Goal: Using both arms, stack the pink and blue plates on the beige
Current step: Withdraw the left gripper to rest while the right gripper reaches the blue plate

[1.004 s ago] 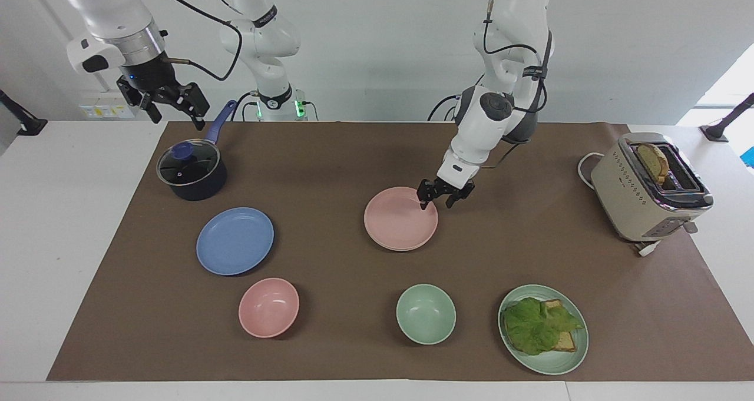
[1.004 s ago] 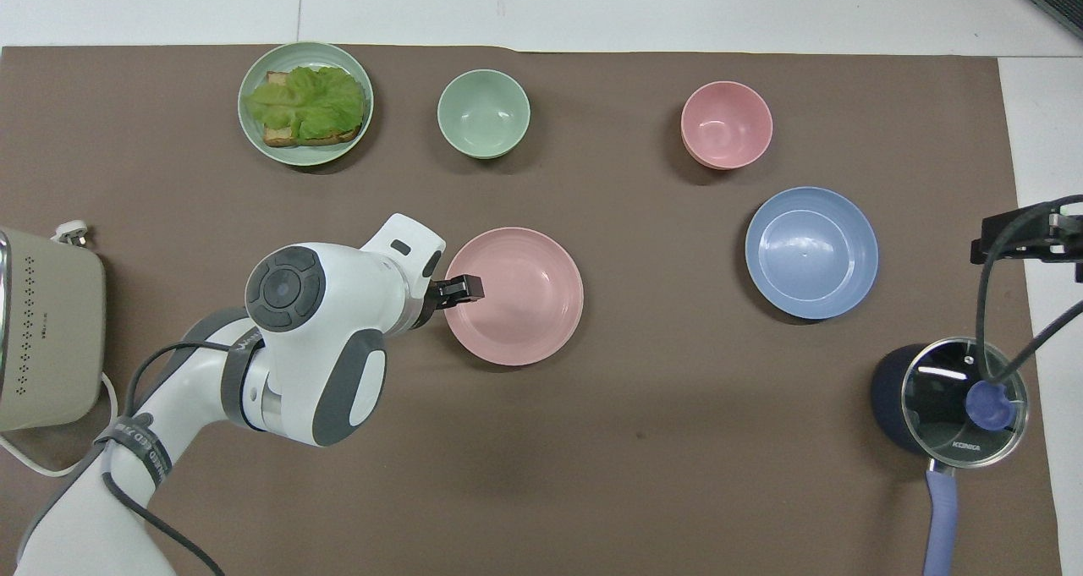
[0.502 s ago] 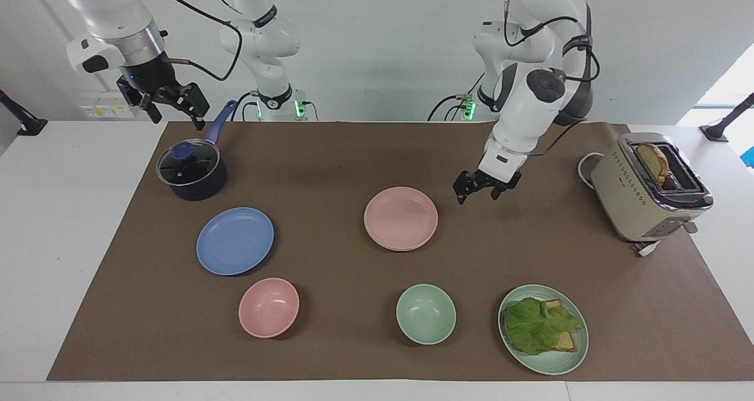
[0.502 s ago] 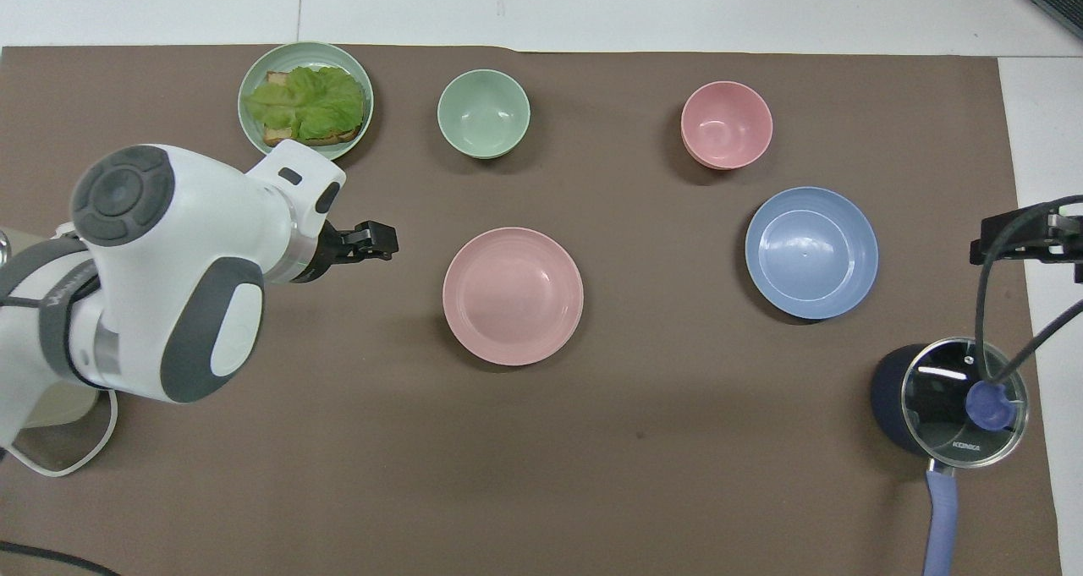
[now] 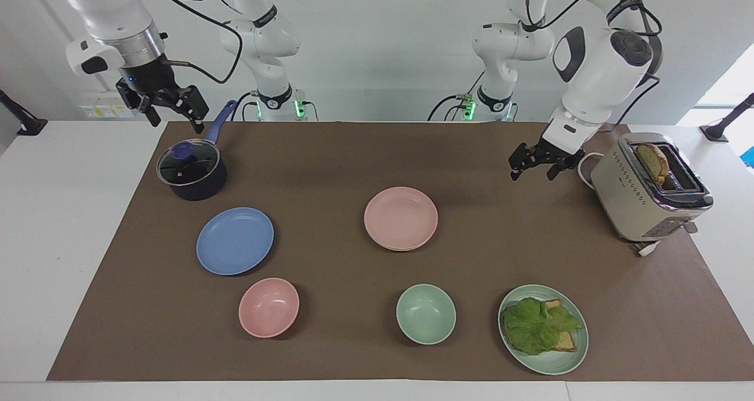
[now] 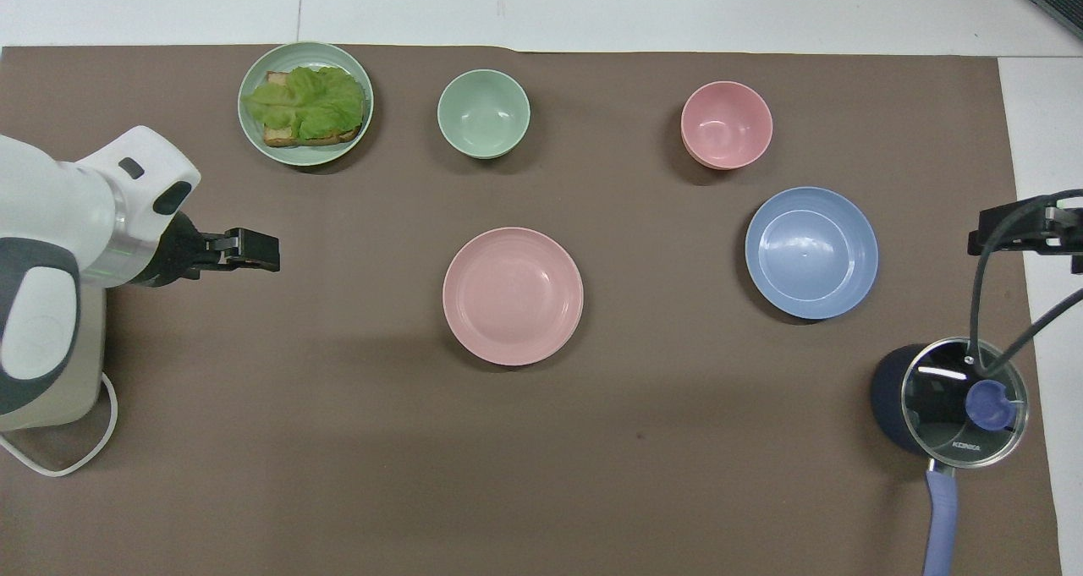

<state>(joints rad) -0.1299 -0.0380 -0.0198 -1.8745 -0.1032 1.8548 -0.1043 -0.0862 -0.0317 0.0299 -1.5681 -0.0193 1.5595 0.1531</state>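
Observation:
The pink plate (image 5: 400, 218) (image 6: 513, 295) lies flat in the middle of the brown mat. Toward the right arm's end lies the blue plate (image 5: 234, 240) (image 6: 810, 252), alone on the mat. No beige plate shows in either view. My left gripper (image 5: 533, 164) (image 6: 258, 250) hangs open and empty over bare mat beside the toaster, well away from the pink plate. My right gripper (image 5: 171, 109) waits open and empty, raised over the table edge next to the pot.
A dark pot with a glass lid (image 5: 191, 170) (image 6: 952, 398) stands nearer the robots than the blue plate. A pink bowl (image 5: 268, 307), a green bowl (image 5: 425, 314) and a green plate (image 5: 545, 365) with lettuce and bread line the edge farthest from the robots. The toaster (image 5: 648, 189) holds bread.
My left gripper has left the pink plate's rim, risen and swung toward the toaster at its own end of the table. The pink plate stays put. The right arm has barely moved.

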